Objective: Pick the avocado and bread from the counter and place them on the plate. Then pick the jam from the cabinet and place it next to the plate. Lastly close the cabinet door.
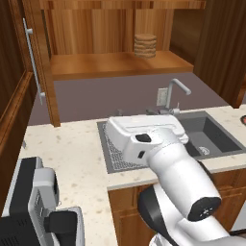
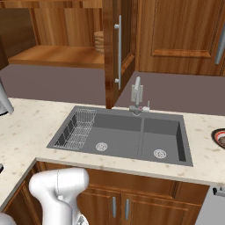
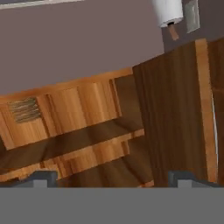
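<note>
The cabinet [image 1: 115, 62] stands open above the counter [image 1: 72, 158], both doors swung out. The left cabinet door [image 1: 43, 67] shows its long silver handle; the right one [image 2: 112, 52] is seen edge-on. The jam [image 1: 145, 45], a tan ribbed jar, sits on the shelf, half hidden by the door in the right base view [image 2: 99, 40]. In the hand view my gripper [image 3: 114, 179] is open and holds nothing, aimed at the shelf, with the jam [image 3: 24, 109] far off to one side. Only an edge of the plate [image 2: 219, 137] shows, far right. The avocado and bread are out of view.
A grey sink [image 2: 123, 136] with a faucet [image 2: 137, 94] and a wire rack [image 2: 79, 127] lies below the cabinet. A dark and grey appliance [image 1: 33, 202] stands at the counter's near left. A dark door panel [image 3: 175, 118] is close beside the gripper.
</note>
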Tool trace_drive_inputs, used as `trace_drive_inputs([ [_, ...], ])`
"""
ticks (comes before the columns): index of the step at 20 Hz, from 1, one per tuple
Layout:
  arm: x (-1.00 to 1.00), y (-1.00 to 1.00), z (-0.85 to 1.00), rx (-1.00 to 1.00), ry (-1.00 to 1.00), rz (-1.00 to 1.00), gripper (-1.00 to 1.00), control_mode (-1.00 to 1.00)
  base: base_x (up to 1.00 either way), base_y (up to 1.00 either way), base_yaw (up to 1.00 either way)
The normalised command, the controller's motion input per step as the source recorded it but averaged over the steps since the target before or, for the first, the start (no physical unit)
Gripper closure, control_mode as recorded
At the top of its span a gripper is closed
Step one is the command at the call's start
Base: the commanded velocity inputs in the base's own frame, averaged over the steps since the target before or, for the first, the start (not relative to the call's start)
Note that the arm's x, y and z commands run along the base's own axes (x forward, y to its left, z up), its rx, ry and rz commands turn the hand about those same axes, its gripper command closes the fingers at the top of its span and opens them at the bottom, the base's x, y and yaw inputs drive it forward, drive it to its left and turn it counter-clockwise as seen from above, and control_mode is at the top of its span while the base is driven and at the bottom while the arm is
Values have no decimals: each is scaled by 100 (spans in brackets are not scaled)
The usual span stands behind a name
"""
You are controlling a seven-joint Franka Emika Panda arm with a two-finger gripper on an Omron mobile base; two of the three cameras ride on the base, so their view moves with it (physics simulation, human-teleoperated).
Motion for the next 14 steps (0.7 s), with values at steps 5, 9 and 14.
trace_drive_inputs([
  [5, 21, 0, 0, 86, 18, 2, -100, -100, 0, 0, 0],
  [9, 6, 0, 0, 82, 19, 6, -100, -100, 0, 0, 0],
  [14, 0, 0, 1, 76, 18, 9, -100, -100, 0, 0, 0],
])
